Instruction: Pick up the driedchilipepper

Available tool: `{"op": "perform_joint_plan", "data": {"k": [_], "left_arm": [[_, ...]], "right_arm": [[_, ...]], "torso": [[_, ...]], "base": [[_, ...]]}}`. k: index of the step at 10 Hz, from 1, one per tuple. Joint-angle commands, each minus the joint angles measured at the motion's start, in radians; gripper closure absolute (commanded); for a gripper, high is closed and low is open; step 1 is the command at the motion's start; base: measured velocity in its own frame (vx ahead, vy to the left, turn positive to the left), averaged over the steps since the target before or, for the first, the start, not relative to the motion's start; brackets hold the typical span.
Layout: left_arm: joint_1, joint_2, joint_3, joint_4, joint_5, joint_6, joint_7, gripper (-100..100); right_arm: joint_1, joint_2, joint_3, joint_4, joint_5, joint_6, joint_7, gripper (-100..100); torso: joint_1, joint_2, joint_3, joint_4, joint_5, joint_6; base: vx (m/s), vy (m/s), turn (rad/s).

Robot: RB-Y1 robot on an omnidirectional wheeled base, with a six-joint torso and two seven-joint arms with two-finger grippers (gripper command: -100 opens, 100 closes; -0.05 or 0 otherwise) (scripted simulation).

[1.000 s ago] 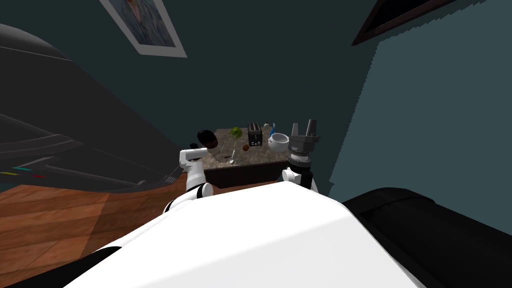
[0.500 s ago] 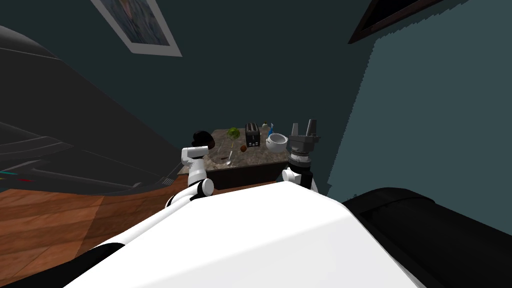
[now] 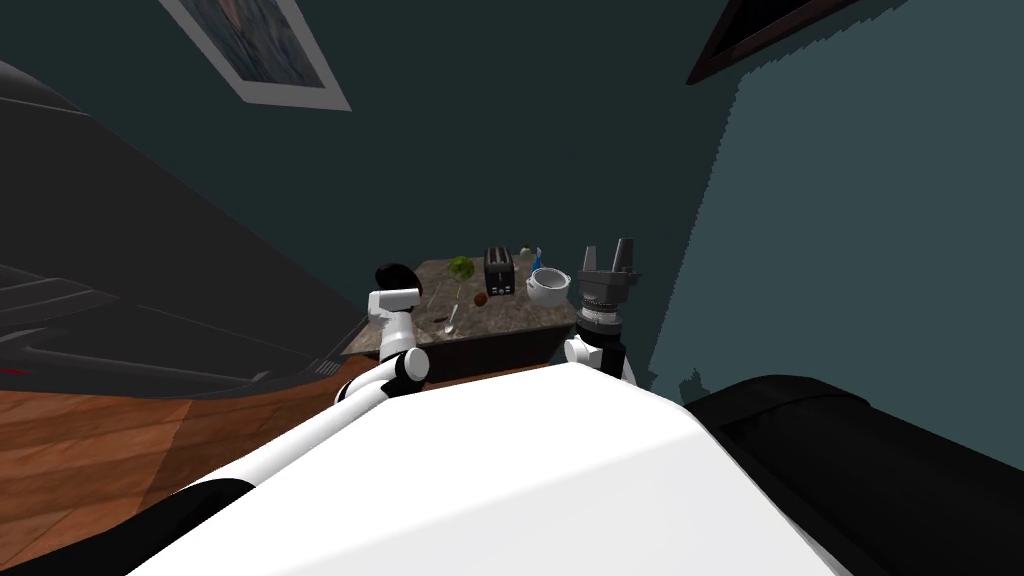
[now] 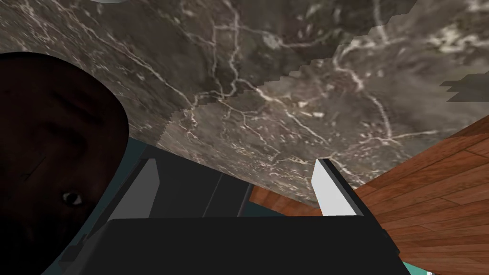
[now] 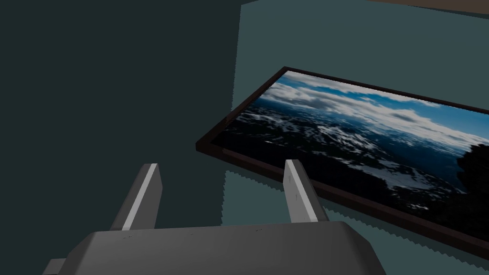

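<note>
The left gripper (image 4: 236, 161) hangs wide and empty over the near edge of the marbled tabletop (image 4: 267, 71), with wooden floor (image 4: 430, 167) showing past one fingertip. A very dark, wrinkled, rounded mass sits close outside the other finger, alongside the gripper's body and not between the fingers. The right gripper (image 3: 607, 248) stands raised, also wide and holding nothing, with a white bowl (image 3: 548, 285) on the table beyond it.

head: i look steeply down and forward, marble table (image 3: 520, 308) some way off.
left wrist: close above that table's edge, facing it.
right wrist: pointed upward at a wall (image 5: 95, 86).
shared: the table.
</note>
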Motion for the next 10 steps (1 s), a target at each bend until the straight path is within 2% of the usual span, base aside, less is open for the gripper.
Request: {"op": "perform_joint_plan", "data": {"k": [1, 2, 3, 4, 5, 8, 10], "left_arm": [[-0.013, 0.0, 0.008, 0.02, -0.005, 0.034, -0.007, -100], [-0.041, 0.0, 0.022, 0.06, -0.016, 0.071, -0.016, -100], [-0.041, 0.0, 0.022, 0.06, -0.016, 0.078, -0.016, -100], [-0.067, 0.001, 0.035, 0.097, -0.026, 0.115, -0.024, -100], [-0.067, 0.001, 0.035, 0.097, -0.026, 0.118, -0.024, -100], [-0.13, 0.005, 0.065, 0.186, -0.049, 0.211, -0.045, -100], [-0.146, 0.006, 0.073, 0.213, -0.055, 0.241, -0.05, -100]], "right_arm": [[0.0, 0.0, 0.0, 0.0, 0.0, 0.0, 0.0, 0], [0.0, 0.0, 0.0, 0.0, 0.0, 0.0, 0.0, 0], [0.0, 0.0, 0.0, 0.0, 0.0, 0.0, 0.0, 0], [0.0, 0.0, 0.0, 0.0, 0.0, 0.0, 0.0, 0], [0.0, 0.0, 0.0, 0.0, 0.0, 0.0, 0.0, 0], [0.0, 0.0, 0.0, 0.0, 0.0, 0.0, 0.0, 0], [0.0, 0.0, 0.0, 0.0, 0.0, 0.0, 0.0, 0]], "torso": [[0.0, 0.0, 0.0, 0.0, 0.0, 0.0], [0.0, 0.0, 0.0, 0.0, 0.0, 0.0], [0.0, 0.0, 0.0, 0.0, 0.0, 0.0], [0.0, 0.001, 0.0, 0.0, 0.0, 0.0], [0.0, 0.0, 0.0, 0.0, 0.0, 0.0], [-0.001, -0.001, 0.0, 0.0, 0.0, 0.0], [0.0, 0.001, 0.0, 0.0, 0.0, 0.0]], "base": [[0.023, -0.053, -0.018], [0.018, -0.066, -0.023], [0.014, -0.051, -0.019], [0.019, -0.059, -0.033], [0.021, -0.059, -0.016], [0.031, -0.076, -0.037], [0.017, -0.045, -0.014]]}}
